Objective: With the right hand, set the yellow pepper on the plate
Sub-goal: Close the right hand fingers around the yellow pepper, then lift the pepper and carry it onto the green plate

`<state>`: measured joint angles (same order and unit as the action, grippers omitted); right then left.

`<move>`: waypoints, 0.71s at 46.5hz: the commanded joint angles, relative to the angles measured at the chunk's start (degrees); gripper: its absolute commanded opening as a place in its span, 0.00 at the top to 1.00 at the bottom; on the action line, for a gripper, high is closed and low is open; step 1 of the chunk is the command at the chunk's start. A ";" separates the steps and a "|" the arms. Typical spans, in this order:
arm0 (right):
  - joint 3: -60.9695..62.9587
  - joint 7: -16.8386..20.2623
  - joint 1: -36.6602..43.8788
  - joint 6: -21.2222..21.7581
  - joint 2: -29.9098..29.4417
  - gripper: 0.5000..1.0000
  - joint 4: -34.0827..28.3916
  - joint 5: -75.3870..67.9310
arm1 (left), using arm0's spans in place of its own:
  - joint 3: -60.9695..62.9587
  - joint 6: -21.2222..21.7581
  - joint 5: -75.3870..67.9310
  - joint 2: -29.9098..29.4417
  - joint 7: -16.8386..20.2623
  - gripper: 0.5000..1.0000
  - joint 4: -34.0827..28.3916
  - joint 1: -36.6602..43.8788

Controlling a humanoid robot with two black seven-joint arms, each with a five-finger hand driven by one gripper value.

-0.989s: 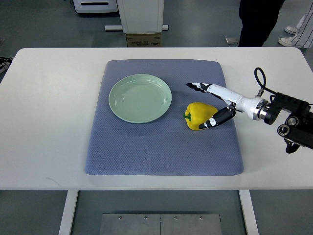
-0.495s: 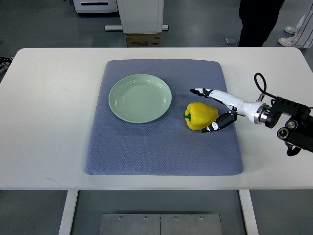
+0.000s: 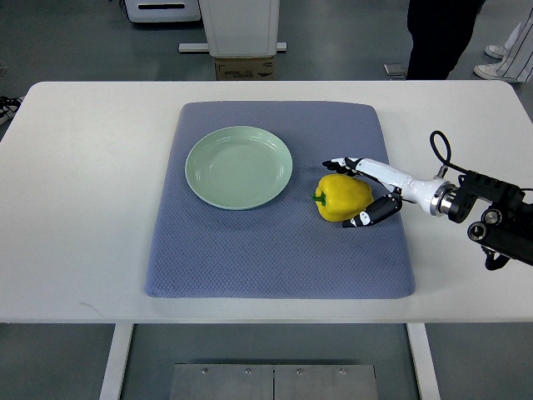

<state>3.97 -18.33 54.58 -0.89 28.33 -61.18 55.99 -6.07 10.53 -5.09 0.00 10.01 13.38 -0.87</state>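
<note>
A glossy yellow bell pepper (image 3: 342, 197) lies on a blue-grey textured mat (image 3: 275, 250), just right of an empty round pale green plate (image 3: 239, 167). The robot's white and black right hand (image 3: 360, 192) reaches in from the right, fingers cupped around the pepper's far and near sides, not fully closed.

My right hand (image 3: 366, 192) looks like smooth white plastic with glossy black fingertips (image 3: 360, 221), joined to a dark matt wrist at the right of the frame. The yellow pepper (image 3: 342, 197) has a waxy, shiny skin. Under it, the blue-grey mat (image 3: 275, 250) is woven cloth with a fine dimpled texture. The pale green plate (image 3: 239, 167) seems smooth and softly glazed, and the white table (image 3: 83, 208) is matt.
</note>
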 commanded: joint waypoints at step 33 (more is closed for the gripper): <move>3.33 0.66 1.58 -1.05 -2.40 1.00 2.91 -0.44 | 0.00 0.01 -0.01 0.00 0.01 0.00 -0.02 -0.01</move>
<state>6.84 -17.85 55.95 -1.80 26.59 -58.60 55.65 -6.07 10.53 -5.08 0.00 10.03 13.39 -0.84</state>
